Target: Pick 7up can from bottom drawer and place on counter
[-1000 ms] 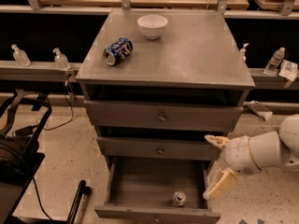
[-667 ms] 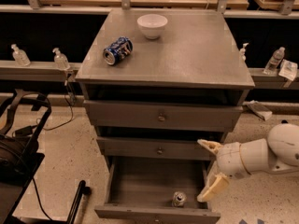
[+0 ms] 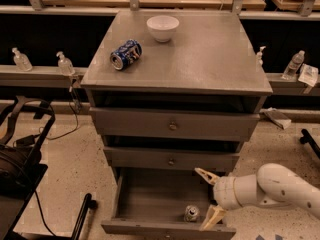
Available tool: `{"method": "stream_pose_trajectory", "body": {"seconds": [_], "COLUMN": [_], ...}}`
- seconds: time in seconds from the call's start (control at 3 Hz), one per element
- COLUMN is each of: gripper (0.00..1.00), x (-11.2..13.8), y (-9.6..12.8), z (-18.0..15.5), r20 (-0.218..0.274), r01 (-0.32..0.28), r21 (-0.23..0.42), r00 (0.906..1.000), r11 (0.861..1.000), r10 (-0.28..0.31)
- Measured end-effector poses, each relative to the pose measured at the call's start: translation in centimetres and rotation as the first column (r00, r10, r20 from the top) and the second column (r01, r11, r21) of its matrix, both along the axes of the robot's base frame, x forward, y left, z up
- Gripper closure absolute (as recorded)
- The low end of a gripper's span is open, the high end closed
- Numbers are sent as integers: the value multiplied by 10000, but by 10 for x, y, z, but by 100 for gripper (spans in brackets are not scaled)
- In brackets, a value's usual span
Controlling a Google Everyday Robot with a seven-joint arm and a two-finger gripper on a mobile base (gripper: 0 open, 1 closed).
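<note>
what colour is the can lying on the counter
Blue can, camera view; open gripper is over the bottom drawer.

Dim, warm overhead light; soft overall blur (deep shadow in recesses); end effector bright over bottom drawer.

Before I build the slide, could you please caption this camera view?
Open gripper hangs over the pulled-out bottom drawer, beside the 7up can; blue can and white bowl sit on the counter.

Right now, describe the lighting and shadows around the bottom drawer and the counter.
Camera view: the counter is evenly lit, faintly sheeny; the bottom drawer lies in dim shade, the 7up can showing mostly its silver top; the gripper, open, stands pale at the drawer's right, beside the can.
</note>
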State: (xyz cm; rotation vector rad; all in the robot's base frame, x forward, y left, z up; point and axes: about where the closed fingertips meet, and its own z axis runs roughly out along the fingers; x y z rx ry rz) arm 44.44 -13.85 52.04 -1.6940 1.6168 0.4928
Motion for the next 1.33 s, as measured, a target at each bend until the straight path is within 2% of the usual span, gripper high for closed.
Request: {"method": "stream_pose_trajectory", "body": {"seconds": [0.33,0.67,1.0,1.33], "gripper": [0,0,0,0], "x": [7,8,16,21], "y": [-1,-1,-6,-7], "z": [-8,-11,-48,-94], "r20": [256,223,-252,-635], "r01": [154,184,540,1108], "r21": [-144,-116,137,139], "r00": [9996,9996,9982,9919], "r11": [9998,9998,9984,9937], "r10": [-150,-181,-536,-1097]}}
